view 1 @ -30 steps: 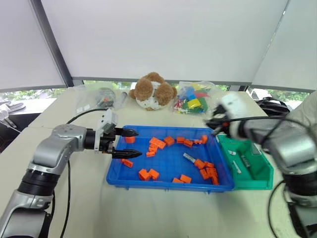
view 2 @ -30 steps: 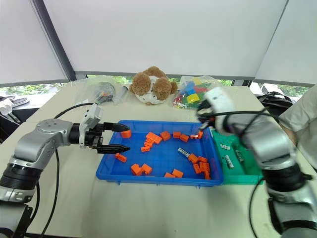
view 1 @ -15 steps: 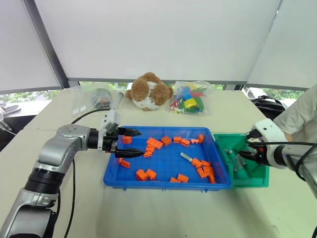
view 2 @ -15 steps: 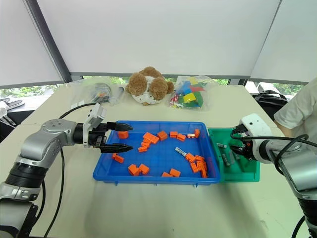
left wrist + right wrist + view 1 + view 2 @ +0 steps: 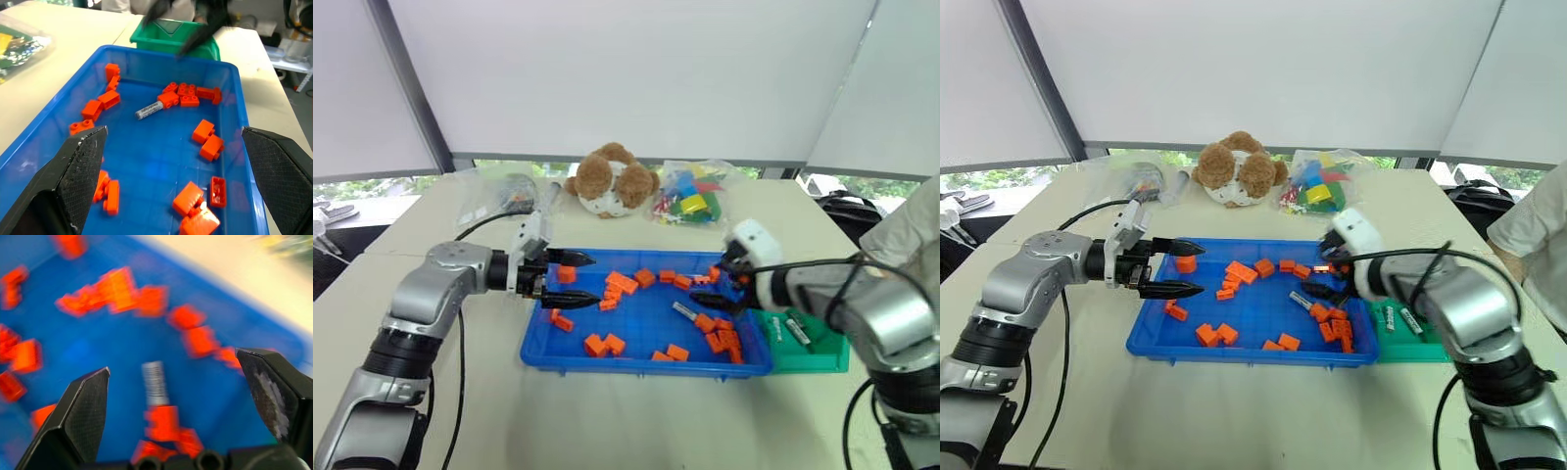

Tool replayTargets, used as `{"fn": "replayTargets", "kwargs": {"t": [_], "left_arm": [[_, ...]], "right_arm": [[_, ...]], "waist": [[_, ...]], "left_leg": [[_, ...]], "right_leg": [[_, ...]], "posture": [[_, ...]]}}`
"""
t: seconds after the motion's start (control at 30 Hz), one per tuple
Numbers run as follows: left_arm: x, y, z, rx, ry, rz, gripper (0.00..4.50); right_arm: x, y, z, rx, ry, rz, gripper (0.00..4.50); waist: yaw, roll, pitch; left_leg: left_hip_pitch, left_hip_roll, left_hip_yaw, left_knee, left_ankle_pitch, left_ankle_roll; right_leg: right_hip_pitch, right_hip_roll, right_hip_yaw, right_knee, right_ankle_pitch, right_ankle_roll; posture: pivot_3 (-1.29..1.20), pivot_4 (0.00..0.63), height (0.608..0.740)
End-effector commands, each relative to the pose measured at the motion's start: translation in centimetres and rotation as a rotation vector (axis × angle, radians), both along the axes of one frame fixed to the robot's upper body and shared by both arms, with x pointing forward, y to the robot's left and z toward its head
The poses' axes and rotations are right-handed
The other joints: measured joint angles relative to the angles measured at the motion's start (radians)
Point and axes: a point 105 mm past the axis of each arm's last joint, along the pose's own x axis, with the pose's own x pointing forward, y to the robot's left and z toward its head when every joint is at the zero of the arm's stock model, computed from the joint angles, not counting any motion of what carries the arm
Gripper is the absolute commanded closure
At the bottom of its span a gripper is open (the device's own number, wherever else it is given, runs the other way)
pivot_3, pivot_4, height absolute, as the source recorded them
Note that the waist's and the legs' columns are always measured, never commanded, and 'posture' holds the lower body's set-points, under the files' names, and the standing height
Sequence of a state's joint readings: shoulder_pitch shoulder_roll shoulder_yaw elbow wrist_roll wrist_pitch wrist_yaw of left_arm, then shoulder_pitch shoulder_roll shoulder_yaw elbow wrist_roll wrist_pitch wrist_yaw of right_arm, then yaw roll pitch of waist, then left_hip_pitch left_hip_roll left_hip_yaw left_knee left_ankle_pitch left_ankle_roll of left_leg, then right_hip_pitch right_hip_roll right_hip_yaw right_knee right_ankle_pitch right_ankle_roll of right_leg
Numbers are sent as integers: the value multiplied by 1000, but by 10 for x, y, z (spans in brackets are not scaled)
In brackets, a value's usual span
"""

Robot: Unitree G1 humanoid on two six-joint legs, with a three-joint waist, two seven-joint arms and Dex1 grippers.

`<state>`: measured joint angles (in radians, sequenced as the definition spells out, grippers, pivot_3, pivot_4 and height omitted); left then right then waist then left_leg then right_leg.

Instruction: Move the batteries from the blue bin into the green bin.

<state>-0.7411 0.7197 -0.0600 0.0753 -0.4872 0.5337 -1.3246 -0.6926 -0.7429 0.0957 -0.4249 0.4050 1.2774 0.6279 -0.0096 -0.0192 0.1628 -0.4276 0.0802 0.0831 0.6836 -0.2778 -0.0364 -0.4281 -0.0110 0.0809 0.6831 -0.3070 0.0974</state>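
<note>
Beige table carries blue bin at centre, green bin touching its right side — teddy bear, bagged bricks, clear bags along upper centre.

The blue bin sits mid-table; the green bin touches its right side; one battery lies inside among blocks; a stuffed toy and bagged bricks sit behind.
</note>
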Motion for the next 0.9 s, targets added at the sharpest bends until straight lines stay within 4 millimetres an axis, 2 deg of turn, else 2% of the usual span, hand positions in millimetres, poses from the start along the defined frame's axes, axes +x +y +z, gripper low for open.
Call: {"fn": "replayTargets", "kwargs": {"t": [0.03,0.2,0.33,0.47,0.57,0.63,0.7,0.8,0.9], "left_arm": [[-4,1,12,-4,-49,-4,0],[-6,3,12,0,-49,8,0],[-7,3,12,0,-48,12,0],[-7,2,11,-1,-46,15,0],[-7,2,11,0,-46,16,0],[-7,2,11,1,-46,17,0],[-7,2,10,1,-46,16,0],[-7,1,10,1,-46,15,0],[-7,1,10,0,-45,11,0]], "right_arm": [[7,17,-12,-24,7,32,38],[20,22,-42,-99,48,32,38],[35,20,-57,-128,60,0,38],[42,19,-67,-117,97,-14,38],[44,20,-71,-107,120,-13,851],[45,21,-71,-100,127,-9,1730],[43,22,-70,-94,132,-3,2914],[42,20,-69,-90,137,-2,4351],[42,21,-58,-61,114,-12,4469]], "waist": [[0,0,0],[-4,0,0],[-7,0,0],[-7,0,0],[-6,0,0],[-6,0,0],[-5,0,0],[-5,0,0],[-5,0,0]], "left_leg": [[0,0,0,0,0,0],[0,0,0,0,0,0],[0,0,0,0,0,0],[1,0,0,0,0,0],[1,0,0,0,0,0],[1,0,0,0,0,0],[1,0,0,0,0,0],[1,0,0,0,0,0],[1,0,0,0,0,0]], "right_leg": [[0,0,0,0,0,0],[0,0,0,0,0,0],[0,0,0,0,0,0],[0,0,0,1,0,0],[0,0,0,1,0,0],[0,0,0,1,0,0],[0,0,0,1,0,0],[0,0,0,1,0,0],[0,0,0,1,0,0]], "posture": [[0,150,733],[0,150,733],[0,150,733],[0,150,733],[0,150,733],[0,150,733],[0,150,733],[0,150,733],[0,150,733]]}}
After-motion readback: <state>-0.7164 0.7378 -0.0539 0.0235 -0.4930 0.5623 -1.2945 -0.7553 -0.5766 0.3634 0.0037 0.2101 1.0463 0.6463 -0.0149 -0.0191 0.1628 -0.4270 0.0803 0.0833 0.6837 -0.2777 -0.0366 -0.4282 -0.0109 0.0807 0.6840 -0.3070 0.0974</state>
